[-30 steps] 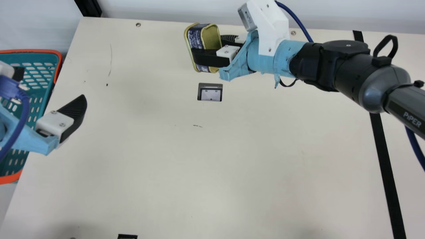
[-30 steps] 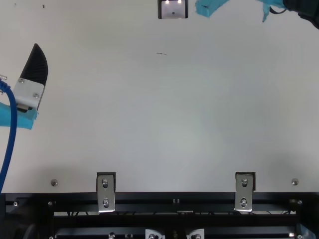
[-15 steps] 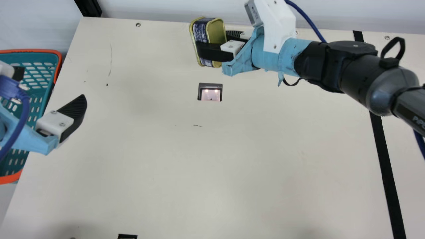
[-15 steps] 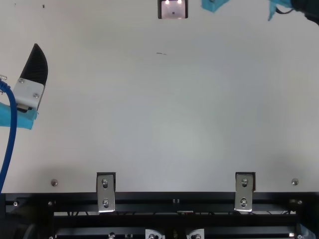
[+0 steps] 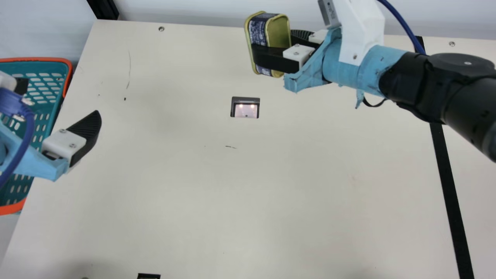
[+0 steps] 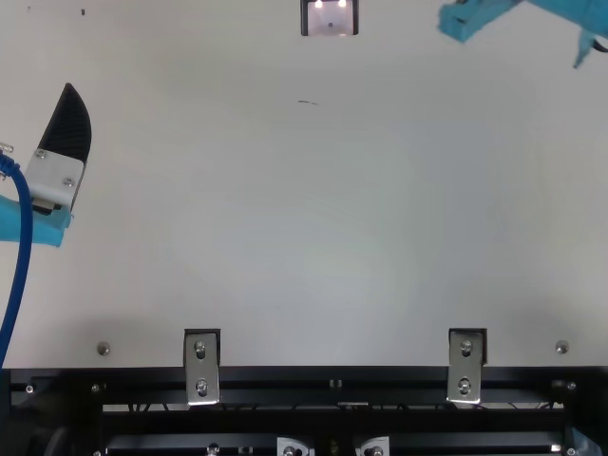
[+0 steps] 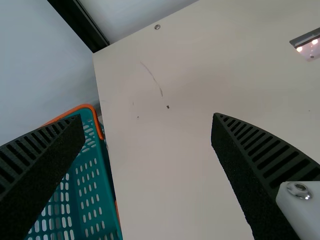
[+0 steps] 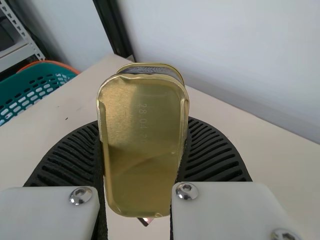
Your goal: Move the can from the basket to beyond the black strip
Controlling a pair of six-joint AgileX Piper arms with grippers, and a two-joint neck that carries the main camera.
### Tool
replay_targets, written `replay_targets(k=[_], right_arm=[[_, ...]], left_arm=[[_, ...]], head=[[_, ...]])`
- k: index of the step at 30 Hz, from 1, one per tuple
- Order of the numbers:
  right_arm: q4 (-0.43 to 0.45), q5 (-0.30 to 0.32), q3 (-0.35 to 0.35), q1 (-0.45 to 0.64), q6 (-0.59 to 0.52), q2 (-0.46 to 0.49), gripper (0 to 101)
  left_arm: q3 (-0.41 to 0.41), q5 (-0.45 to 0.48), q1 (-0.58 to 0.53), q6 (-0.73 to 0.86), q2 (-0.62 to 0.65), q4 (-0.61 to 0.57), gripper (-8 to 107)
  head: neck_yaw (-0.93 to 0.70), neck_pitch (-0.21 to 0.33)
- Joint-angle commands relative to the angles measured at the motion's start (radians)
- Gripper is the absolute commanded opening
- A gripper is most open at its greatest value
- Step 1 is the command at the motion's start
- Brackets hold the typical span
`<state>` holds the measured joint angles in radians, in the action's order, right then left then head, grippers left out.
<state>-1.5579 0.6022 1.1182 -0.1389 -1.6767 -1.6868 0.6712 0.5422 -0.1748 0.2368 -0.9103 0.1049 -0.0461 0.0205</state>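
Finding: the right hand [image 8: 143,127] is clamped on the gold-and-navy rounded rectangular metal can [image 5: 279,33], gripped by its narrow sides and seemingly clear of the cream worktop [image 5: 271,193]. The left hand [image 7: 147,120] has its fingers apart, beside the teal plastic basket [image 5: 35,59] with orange rim. The flat black strip [image 5: 449,186] lies well to the right of the loaded hand, under its arm. Risks: early release would leave the can short; smooth sides could pivot under a brisk swing; a tilted set-down could topple it.
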Motion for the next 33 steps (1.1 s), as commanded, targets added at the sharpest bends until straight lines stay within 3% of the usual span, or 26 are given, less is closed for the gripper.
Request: replay_targets(k=[1,8,15,25,33], right_arm=[[0.009,-0.005,-0.013,0.004,0.009,0.024,0],[0.05,-0.044,-0.055,0.019,0.064,0.095,0],[0.153,-0.108,-0.096,0.033,0.172,0.153,0],[0.359,-0.14,-0.145,0.088,0.357,0.238,0],[0.545,-0.113,-0.191,0.186,0.509,0.325,0]], left_arm=[[0.0,0.0,0.0,0.0,0.0,0.0,90],[0.0,0.0,0.0,0.0,0.0,0.0,90],[0.0,0.0,0.0,0.0,0.0,0.0,90],[0.0,0.0,0.0,0.0,0.0,0.0,90],[0.0,0.0,0.0,0.0,0.0,0.0,90]], head=[[0.003,0.003],[0.006,0.004],[0.057,0.007],[0.231,0.024],[0.363,0.046]])
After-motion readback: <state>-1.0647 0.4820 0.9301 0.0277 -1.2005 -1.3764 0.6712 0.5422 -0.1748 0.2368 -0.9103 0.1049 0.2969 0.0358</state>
